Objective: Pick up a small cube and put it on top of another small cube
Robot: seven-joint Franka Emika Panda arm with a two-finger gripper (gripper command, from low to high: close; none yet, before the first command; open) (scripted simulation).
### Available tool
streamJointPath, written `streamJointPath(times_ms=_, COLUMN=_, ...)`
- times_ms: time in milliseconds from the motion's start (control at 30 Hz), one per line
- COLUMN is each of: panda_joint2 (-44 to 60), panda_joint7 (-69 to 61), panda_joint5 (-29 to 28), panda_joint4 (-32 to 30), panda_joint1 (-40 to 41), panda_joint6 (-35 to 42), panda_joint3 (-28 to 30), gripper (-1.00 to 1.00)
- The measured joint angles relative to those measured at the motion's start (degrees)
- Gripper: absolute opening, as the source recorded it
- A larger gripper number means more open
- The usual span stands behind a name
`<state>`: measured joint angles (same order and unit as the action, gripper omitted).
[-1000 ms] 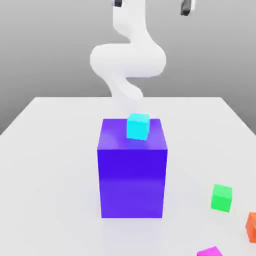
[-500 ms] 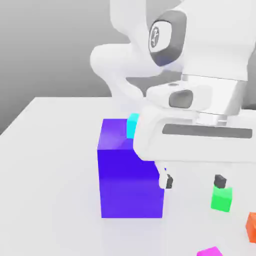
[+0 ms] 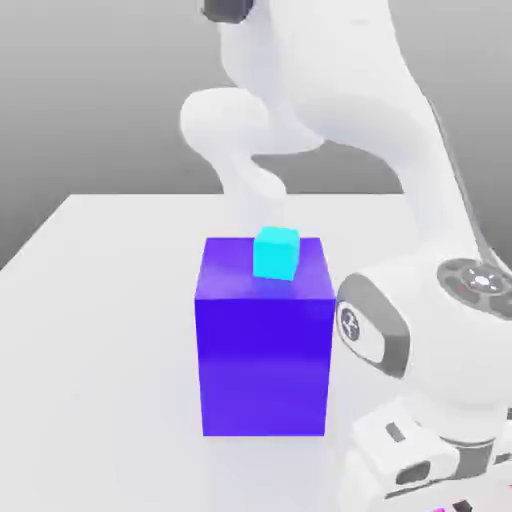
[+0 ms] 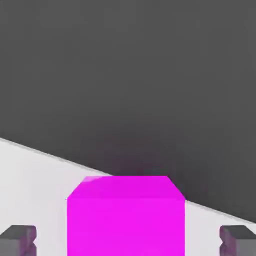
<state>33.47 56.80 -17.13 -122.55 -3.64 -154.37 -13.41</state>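
Note:
The small cube [image 4: 126,220] is bright magenta and sits on the white table. In the hand view it lies right between my gripper's [image 4: 128,241] two dark fingertips [image 4: 18,240]. A strip of table shows between each fingertip and the cube's sides, so the gripper is open around it without touching. In the exterior view my arm's wrist and hand [image 3: 420,465] are down low at the front right of the table. A small cyan cube [image 3: 276,253] rests on top of the large blue-violet block [image 3: 265,345].
The blue-violet block stands tall in the middle of the white table [image 3: 100,330], just to the exterior view's left of my lowered hand. The arm's white links [image 3: 330,90] arch over the block from behind.
The arm swung down from high above to the front right of the table, covering the green and orange cubes. The fingers now straddle the magenta cube.

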Motion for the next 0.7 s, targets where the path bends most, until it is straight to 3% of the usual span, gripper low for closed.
streamJointPath(times_ms=167, panda_joint2=0.0, panda_joint7=0.0, panda_joint5=0.1, panda_joint4=0.0, panda_joint1=0.0, panda_joint6=0.0, panda_joint3=0.0, gripper=-1.00)
streamJointPath(times_ms=300, panda_joint2=-7.3, panda_joint7=-2.1, panda_joint5=3.6, panda_joint4=-2.1, panda_joint1=1.9, panda_joint6=5.1, panda_joint3=-2.9, gripper=-1.00)
streamJointPath(times_ms=533, panda_joint2=-20.8, panda_joint7=6.1, panda_joint5=15.0, panda_joint4=-13.1, panda_joint1=-0.3, panda_joint6=5.0, panda_joint3=-9.9, gripper=-1.00)
streamJointPath(times_ms=700, panda_joint2=-28.7, panda_joint7=16.0, panda_joint5=19.1, panda_joint4=-21.4, panda_joint1=-4.1, panda_joint6=4.2, panda_joint3=-13.2, gripper=-1.00)
